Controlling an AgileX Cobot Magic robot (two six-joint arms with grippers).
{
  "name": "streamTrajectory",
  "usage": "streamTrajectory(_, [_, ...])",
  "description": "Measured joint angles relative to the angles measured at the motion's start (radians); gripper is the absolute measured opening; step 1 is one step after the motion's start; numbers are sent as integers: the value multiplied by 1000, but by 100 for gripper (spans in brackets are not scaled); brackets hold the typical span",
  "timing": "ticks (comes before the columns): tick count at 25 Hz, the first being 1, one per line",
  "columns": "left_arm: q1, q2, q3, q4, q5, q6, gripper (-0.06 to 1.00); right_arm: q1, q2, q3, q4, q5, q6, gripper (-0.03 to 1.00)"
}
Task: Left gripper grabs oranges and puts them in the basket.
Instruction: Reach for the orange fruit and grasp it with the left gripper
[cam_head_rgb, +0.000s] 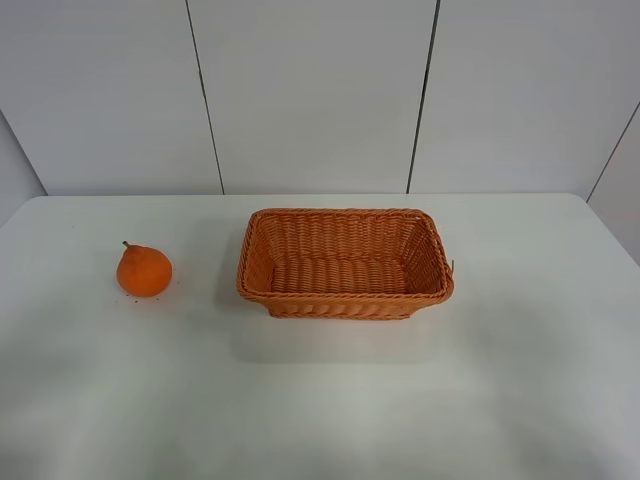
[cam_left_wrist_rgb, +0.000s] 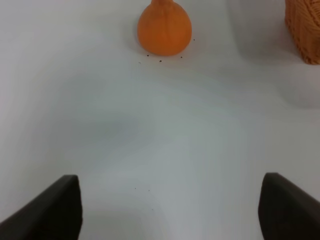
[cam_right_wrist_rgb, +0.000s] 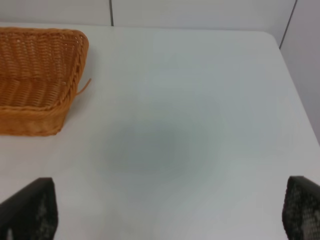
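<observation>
One orange (cam_head_rgb: 144, 271) lies at centre-left of the frame, well apart from the basket (cam_head_rgb: 345, 295) at centre; no arm shows.

Left wrist: the left gripper (cam_left_wrist_rgb: 170, 200) is spread wide and empty, with the fruit ahead. I would advance centred on it, descend, then close.

Right wrist: the right gripper (cam_right_wrist_rgb: 167, 210) is wide apart and empty.

High camera looks down on the table (cam_head_rgb: 320, 420); 2 low wrist views share the basket (cam_right_wrist_rgb: 30, 119).

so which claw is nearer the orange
Left. The left claw faces the orange directly; the right claw sits off the basket at its far end, with the fruit out of its view.
</observation>
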Motion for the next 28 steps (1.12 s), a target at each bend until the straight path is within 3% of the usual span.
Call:
streamTrajectory(25, [0,0,0,0,0,0,82,0,0,0,0,0,0,69])
streamTrajectory(28, [0,0,0,30,0,0,82,0,0,0,0,0,0,69])
